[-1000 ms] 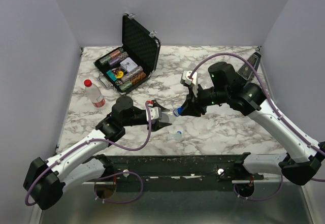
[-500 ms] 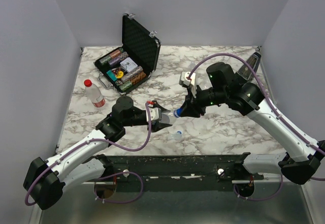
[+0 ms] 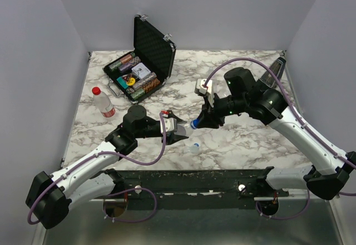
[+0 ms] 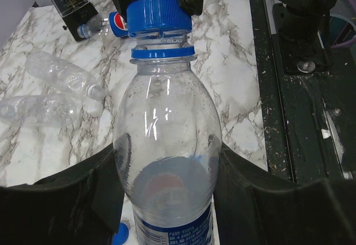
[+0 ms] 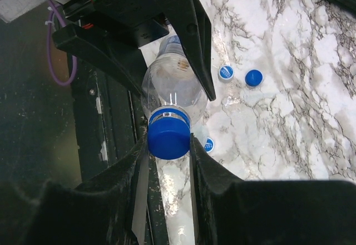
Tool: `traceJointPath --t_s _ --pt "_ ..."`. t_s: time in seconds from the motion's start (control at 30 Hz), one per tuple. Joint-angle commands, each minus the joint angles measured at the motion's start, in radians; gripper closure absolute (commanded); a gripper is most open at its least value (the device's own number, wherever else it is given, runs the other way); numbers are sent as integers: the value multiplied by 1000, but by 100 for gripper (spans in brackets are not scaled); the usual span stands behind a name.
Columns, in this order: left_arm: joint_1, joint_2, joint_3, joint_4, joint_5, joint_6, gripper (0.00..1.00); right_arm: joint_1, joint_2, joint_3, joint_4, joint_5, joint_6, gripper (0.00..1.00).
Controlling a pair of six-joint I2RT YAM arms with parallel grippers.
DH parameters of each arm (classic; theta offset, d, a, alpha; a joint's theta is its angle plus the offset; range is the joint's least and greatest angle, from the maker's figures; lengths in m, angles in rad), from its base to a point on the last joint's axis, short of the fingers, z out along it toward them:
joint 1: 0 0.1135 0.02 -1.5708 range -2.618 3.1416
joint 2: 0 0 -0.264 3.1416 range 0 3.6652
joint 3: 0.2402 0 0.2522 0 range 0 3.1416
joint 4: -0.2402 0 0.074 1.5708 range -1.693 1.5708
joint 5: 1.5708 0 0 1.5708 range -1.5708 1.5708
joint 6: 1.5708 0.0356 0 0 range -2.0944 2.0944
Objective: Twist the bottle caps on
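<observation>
1. Grey walls close in the marble table (image 3: 250,139); an open case (image 3: 146,61) stands at the back.
2. Left gripper (image 4: 167,164) is clamped round the bottle (image 4: 161,106), whose neck points away toward the right arm (its axis runs claw to claw).
3. Right gripper (image 5: 167,143) pinches the blue cap (image 5: 168,136) on that neck, slightly askew.

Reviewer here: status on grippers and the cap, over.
Left gripper shut on clear blue-label bottle. Right gripper shut on blue cap at its neck, gap showing under cap. Nothing in the way; loose caps lie on table below.
</observation>
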Motion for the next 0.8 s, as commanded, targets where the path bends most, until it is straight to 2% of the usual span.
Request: traceJointPath --t_s 0.0,0.33,0.57,0.77 --pt "-8 5 30 26 61 1 100 13 22 33 -35 -14 -28 72" --pt "-8 22 32 60 79 -51 100 33 31 29 -39 -8 -33 72" --pt "-9 30 -8 225 105 -166 100 39 23 -13 -6 -6 -13 72" --pt "-9 16 -60 382 62 -251 100 39 -4 -63 45 15 30 72"
